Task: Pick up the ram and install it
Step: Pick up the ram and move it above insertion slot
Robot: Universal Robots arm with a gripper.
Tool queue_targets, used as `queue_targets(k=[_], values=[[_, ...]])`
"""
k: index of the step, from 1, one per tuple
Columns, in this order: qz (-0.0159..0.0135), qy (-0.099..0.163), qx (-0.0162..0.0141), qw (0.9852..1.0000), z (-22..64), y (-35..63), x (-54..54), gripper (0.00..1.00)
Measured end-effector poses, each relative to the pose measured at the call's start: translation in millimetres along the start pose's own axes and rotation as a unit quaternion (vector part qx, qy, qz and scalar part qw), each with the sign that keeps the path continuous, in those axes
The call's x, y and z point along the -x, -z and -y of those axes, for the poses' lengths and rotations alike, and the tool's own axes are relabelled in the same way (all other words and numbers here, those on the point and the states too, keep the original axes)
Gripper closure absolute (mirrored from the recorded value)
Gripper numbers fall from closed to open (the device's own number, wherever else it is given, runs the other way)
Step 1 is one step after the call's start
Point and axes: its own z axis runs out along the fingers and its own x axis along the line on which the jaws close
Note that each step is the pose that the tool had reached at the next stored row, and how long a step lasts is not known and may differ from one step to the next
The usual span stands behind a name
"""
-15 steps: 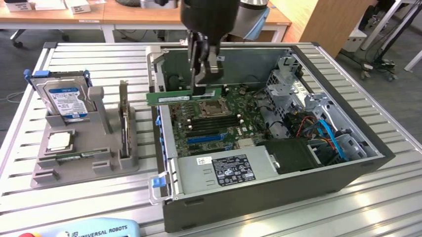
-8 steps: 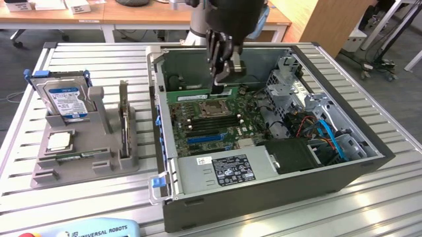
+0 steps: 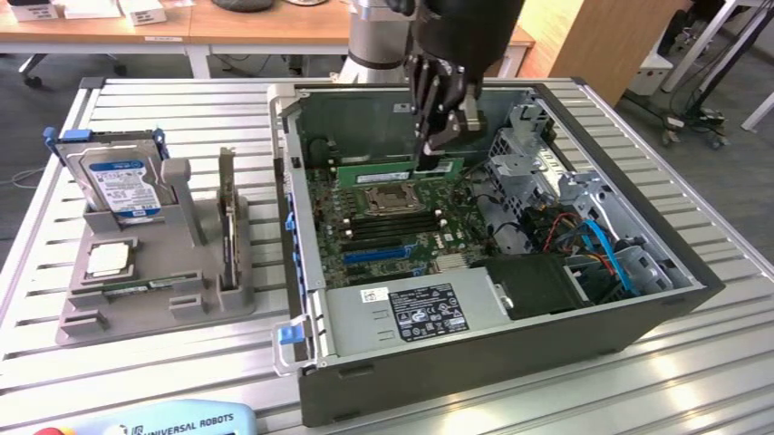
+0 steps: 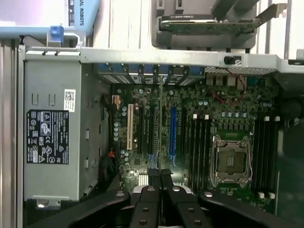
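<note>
**Silver Tube, Black Linkage**

The arm (image 3: 366, 36) is a smooth, round tube of pale silver-grey metal with a soft sheen. It joins a bulky matt-black wrist housing (image 3: 474, 23) with plain, unmarked sides. The gripper (image 3: 436, 152) is black throughout and built of flat bar links hinged one to the next. Its fingers (image 4: 147, 206) are broad, dark and slightly glossy, tapering to narrow squared tips. Round silver pins (image 4: 151, 189) mark the hinge joints, two on the inner links and one on each outer link, bright against the black.
</note>
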Motion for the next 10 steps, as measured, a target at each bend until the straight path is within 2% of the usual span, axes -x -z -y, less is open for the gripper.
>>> queue_targets(k=[10], values=[[0.0010,0.003,-0.0001,1.0000,33.3,0.9,-0.4,0.88]])
